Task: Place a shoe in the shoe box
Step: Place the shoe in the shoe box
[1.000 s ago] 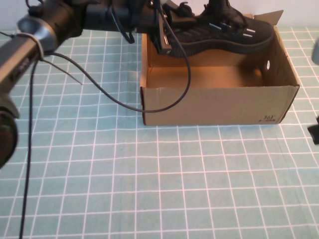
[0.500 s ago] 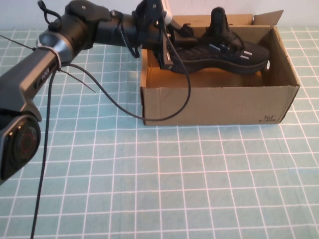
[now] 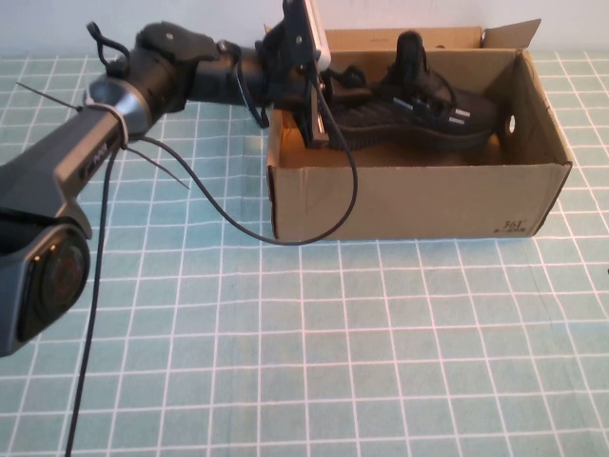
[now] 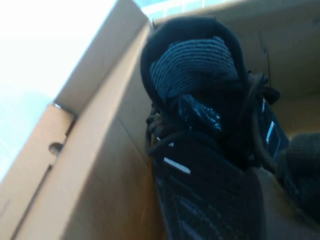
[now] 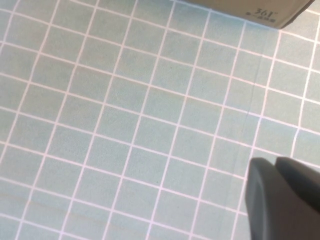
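Note:
The black knit shoe (image 3: 419, 112) with white dashes lies inside the brown cardboard shoe box (image 3: 409, 200), toe toward the right end. My left gripper (image 3: 331, 95) reaches over the box's left wall and is shut on the shoe's heel. In the left wrist view the shoe (image 4: 200, 165) fills the picture, next to the box wall (image 4: 100, 165). My right gripper (image 5: 272, 165) hangs shut and empty over the green grid mat, near the box's printed corner (image 5: 260, 10); it is out of the high view.
A black cable (image 3: 285, 233) loops from the left arm down across the box's front wall. A round hole (image 3: 512, 124) shows in the box's right wall. The green grid mat (image 3: 333, 362) lies in front of the box.
My left gripper has lowered the shoe from above the box rim down into the box. The right gripper has left the high view's right edge.

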`<action>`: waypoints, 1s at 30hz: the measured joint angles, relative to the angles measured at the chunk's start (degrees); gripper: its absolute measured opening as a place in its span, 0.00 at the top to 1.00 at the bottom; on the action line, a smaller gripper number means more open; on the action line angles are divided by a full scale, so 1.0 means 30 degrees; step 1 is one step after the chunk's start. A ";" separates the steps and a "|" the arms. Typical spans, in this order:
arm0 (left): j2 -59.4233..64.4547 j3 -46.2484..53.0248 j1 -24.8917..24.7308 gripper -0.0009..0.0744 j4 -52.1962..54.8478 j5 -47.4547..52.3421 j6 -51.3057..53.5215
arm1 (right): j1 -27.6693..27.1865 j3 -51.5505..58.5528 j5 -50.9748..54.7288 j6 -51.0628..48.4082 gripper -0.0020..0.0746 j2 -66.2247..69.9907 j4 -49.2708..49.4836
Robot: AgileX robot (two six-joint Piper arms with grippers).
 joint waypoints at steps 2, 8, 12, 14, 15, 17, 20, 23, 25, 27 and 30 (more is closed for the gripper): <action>0.0216 0.0000 0.0000 0.95 -0.0032 -0.0144 0.0157 | 0.0000 0.0000 -0.0030 0.0000 0.97 0.0000 0.0000; 0.0443 0.0000 -0.0035 0.95 -0.0119 -0.0745 0.0319 | 0.0000 0.0720 -0.0408 0.0000 0.97 -0.0030 0.0000; 0.0443 0.0000 -0.0035 0.95 -0.0154 -0.0945 0.0319 | 0.0000 0.1683 -0.0924 0.0000 0.97 -0.0030 0.0166; 0.0443 0.0000 -0.0035 0.95 -0.0154 -0.1026 0.0319 | 0.0000 0.1971 -0.1066 0.0000 0.97 -0.0030 0.0253; 0.0443 0.0000 -0.0035 0.95 -0.0154 -0.1117 0.0319 | 0.0000 0.2047 -0.1107 0.0000 0.97 -0.0030 0.0305; 0.0443 0.0000 -0.0035 0.95 -0.0154 -0.1228 0.0319 | 0.0000 0.2142 -0.1206 0.0000 0.97 -0.0030 0.0390; 0.0443 0.0000 -0.0109 0.96 -0.0041 -0.1270 0.0363 | 0.0000 0.2142 -0.1433 0.0000 0.97 -0.0030 0.0423; 0.0443 0.0000 -0.0219 0.96 0.0599 -0.1235 0.0405 | 0.0000 0.2142 -0.1556 0.0000 0.97 -0.0030 0.0435; 0.0443 0.0000 -0.0317 0.96 0.0899 -0.1235 0.0405 | 0.0000 0.2142 -0.1556 0.0000 0.97 -0.0030 0.0478; 0.0443 0.0000 -0.0366 0.96 0.1111 -0.1270 0.0313 | 0.0000 0.2142 -0.1606 0.0000 0.97 -0.0030 0.0556; 0.0443 0.0000 -0.0381 0.92 0.1197 -0.1308 0.0180 | 0.0000 0.2142 -0.1602 0.0000 0.97 -0.0030 0.0686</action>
